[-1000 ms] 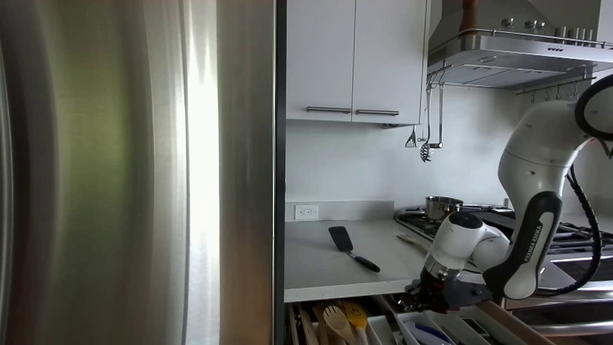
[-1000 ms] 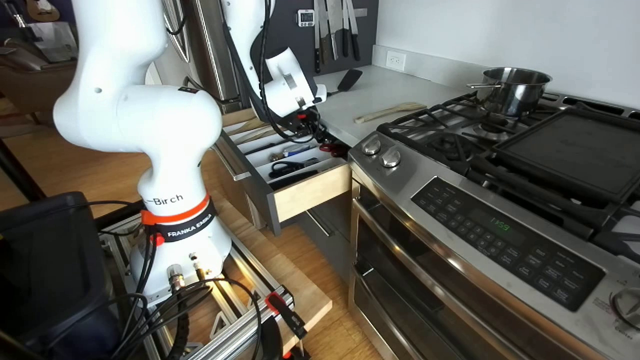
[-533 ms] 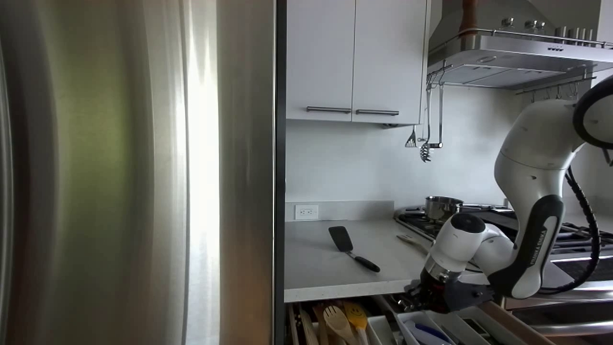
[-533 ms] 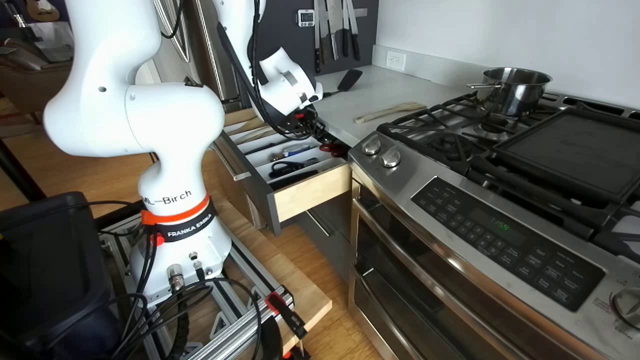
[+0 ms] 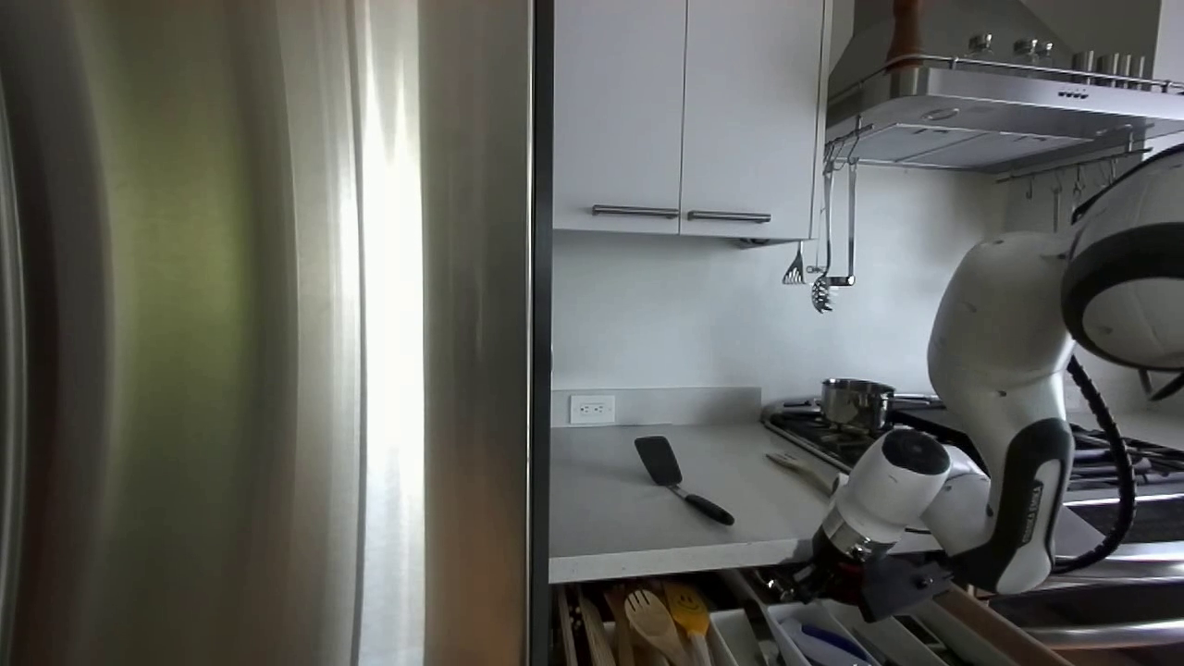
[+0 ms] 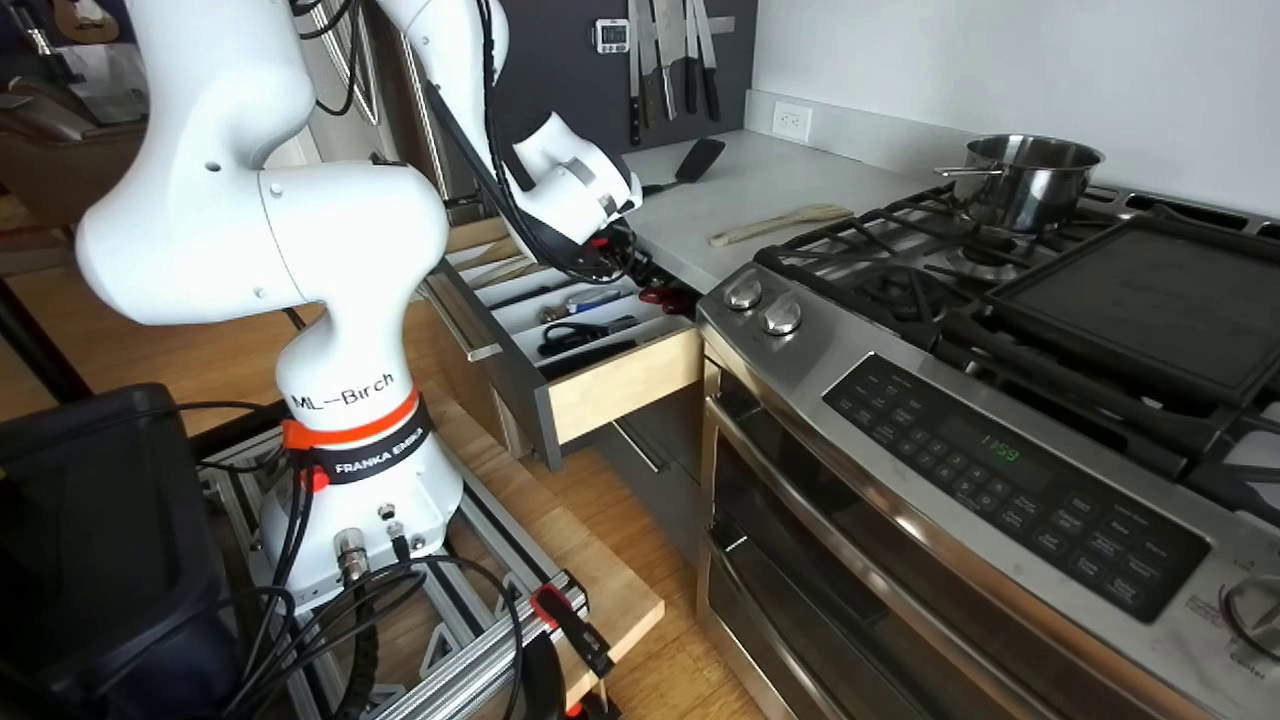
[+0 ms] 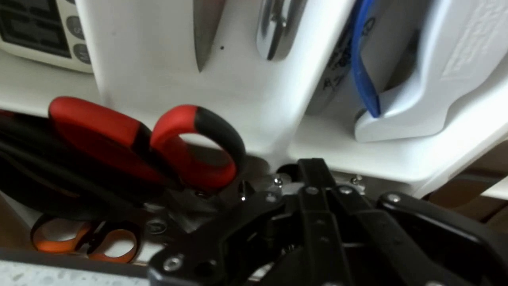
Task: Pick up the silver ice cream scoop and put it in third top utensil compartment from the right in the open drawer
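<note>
Low in the wrist view, right of centre, the gripper [image 7: 312, 162] has its fingers pressed together, shiny metal [image 7: 278, 182] just beside the tips; whether that is the scoop, I cannot tell.

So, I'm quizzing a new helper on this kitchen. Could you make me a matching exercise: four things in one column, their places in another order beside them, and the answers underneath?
Things
1. Pot
2. Black spatula
3. Smiley utensil
4. Outlet

Places
A. In the drawer
B. On the stove
C. Set in the backsplash
D. Lying on the counter

Pairs: 1-B; 2-D; 3-A; 4-C
</note>
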You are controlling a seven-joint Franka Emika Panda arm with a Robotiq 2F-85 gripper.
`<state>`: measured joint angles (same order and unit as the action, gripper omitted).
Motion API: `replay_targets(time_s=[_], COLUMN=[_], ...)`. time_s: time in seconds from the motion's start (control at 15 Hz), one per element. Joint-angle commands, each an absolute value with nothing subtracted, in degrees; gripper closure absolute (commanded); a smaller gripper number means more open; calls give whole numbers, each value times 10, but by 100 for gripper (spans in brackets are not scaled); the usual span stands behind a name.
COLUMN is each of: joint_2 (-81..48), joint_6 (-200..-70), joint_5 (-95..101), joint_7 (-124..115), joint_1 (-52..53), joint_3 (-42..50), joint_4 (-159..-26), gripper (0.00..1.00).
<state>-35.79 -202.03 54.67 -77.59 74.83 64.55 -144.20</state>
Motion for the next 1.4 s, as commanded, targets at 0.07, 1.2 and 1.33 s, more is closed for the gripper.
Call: replay_targets(time_s=[0.07, 1.2, 1.33], joint_2=[-498, -112, -78], joint_6=[-2108, -1678, -1606], joint_5=[451, 272, 229], joint_7=[-740, -419, -395], joint_1=[773, 528, 521], joint_3=[690, 346, 328], joint_4=[-1397, -1456, -1446], gripper=[100, 100, 100])
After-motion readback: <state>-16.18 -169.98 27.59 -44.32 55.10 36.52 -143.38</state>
